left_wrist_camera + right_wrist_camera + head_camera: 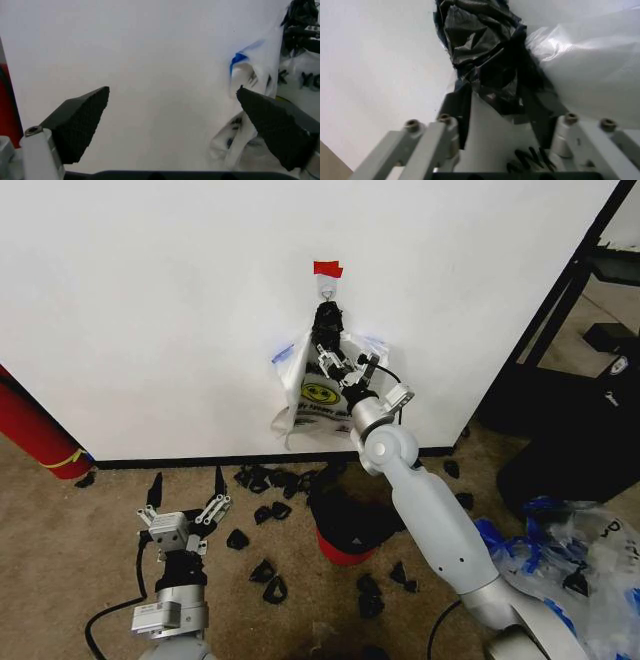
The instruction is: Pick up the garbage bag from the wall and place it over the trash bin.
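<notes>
Right gripper closing on plastic garbage bag point(322, 405) top | left gripper point(187, 481) spread wide, empty

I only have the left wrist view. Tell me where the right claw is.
Observer: The right claw is up at the bunched top of the garbage bag, just below the metal hook on the wall.
Operator: Now give me the trash bin.
Observer: The trash bin sits on the carpet below the bag, partly behind the right arm.
Operator: Place my left claw in the room.
Observer: The left claw, open, is held well above the carpet, left of the bin and apart from the bag.
</notes>
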